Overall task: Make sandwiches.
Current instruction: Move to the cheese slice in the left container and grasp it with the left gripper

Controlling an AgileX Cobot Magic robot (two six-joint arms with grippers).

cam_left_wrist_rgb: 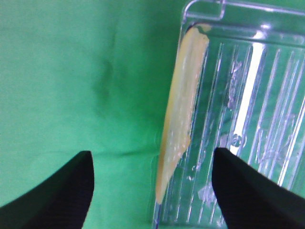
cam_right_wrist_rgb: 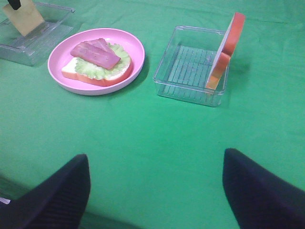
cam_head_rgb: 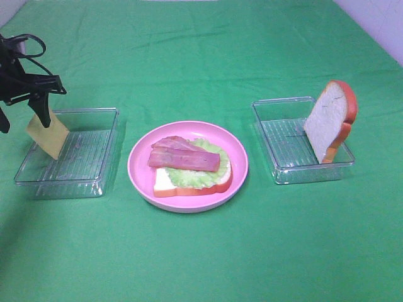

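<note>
Left wrist view: the left gripper [cam_left_wrist_rgb: 151, 155] is hanging with its jaws spread wide, gripping nothing. The yellow cheese square [cam_left_wrist_rgb: 183, 105] is standing on edge between the fingers, touching neither, along one wall inside the left tray [cam_left_wrist_rgb: 267, 95].

Right wrist view: the right gripper [cam_right_wrist_rgb: 155, 164] is hovering released and empty over the green tablecloth [cam_right_wrist_rgb: 157, 129].

Exterior high view: the unfinished sandwich [cam_head_rgb: 189, 176] of bread, lettuce and bacon is lying on a pink plate [cam_head_rgb: 134, 165] at the table's middle. A second bread slice [cam_head_rgb: 330, 119] is leaning upright in the right tray [cam_head_rgb: 280, 138], toward the table's right edge.
</note>
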